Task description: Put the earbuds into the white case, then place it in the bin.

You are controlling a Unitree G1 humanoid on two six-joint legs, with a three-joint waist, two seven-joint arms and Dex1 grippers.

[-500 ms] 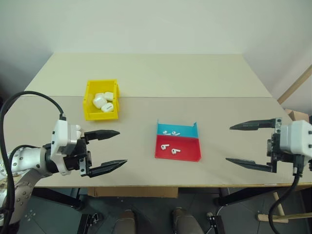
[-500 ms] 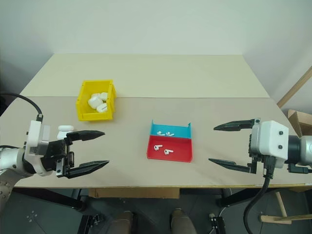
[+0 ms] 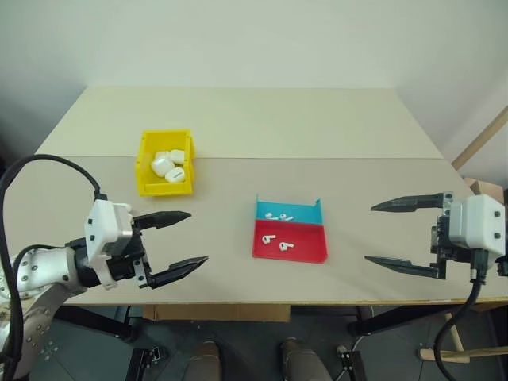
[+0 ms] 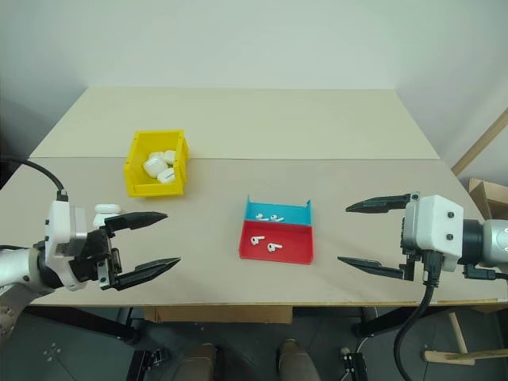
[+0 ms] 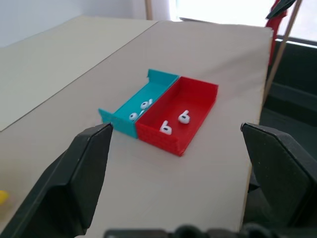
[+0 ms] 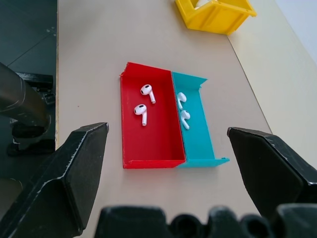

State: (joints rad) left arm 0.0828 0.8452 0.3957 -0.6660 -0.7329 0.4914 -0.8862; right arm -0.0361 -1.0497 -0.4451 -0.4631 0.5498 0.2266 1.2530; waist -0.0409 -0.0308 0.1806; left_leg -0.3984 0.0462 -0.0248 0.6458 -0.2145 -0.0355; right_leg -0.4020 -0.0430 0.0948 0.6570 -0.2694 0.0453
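Two earbuds (image 3: 279,216) lie in the blue half of a shallow tray and two more (image 6: 144,102) in its red half. A white case (image 4: 105,209) sits on the table just behind my left gripper (image 3: 198,236), which hovers open and empty at the front left. The yellow bin (image 3: 144,163) stands further back on the left and holds several more white cases (image 3: 167,164). At the front right my right gripper (image 3: 370,234) also hangs open and empty, pointing towards the tray. Both grippers are well clear of the tray.
The red and blue tray (image 3: 290,255) rests at the table's front centre. The table's front edge (image 3: 270,303) runs just below both grippers. A wooden pole (image 3: 480,136) leans beyond the right edge.
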